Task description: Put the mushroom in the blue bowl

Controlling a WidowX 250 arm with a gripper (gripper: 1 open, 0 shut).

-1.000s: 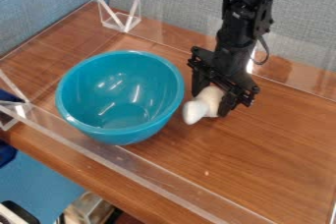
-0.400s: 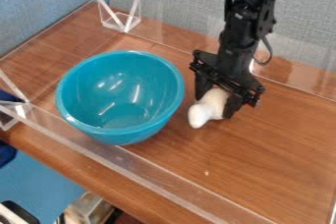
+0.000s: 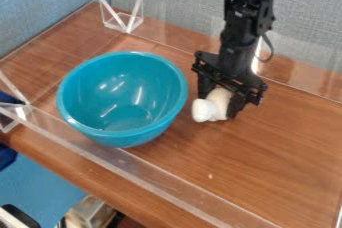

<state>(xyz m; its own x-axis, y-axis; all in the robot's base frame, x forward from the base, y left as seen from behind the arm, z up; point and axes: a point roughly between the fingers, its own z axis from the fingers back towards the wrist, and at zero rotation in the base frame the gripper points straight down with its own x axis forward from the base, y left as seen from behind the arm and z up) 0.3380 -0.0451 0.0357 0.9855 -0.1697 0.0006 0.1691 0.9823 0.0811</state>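
The blue bowl (image 3: 120,97) sits empty on the wooden table at the left. Just right of its rim, my gripper (image 3: 218,102) hangs from the black arm and is shut on the mushroom (image 3: 207,110). Its white end shows, sticking out toward the bowl and lifted a little off the table. Its cream part shows between the black fingers (image 3: 241,94).
A low clear acrylic wall (image 3: 147,177) runs along the table's front and sides. A clear triangular stand (image 3: 123,17) sits at the back left corner. Bare wood (image 3: 267,162) lies to the right of the gripper.
The gripper has risen slightly with the mushroom, which now sits a bit higher above the table. The bowl has not moved.
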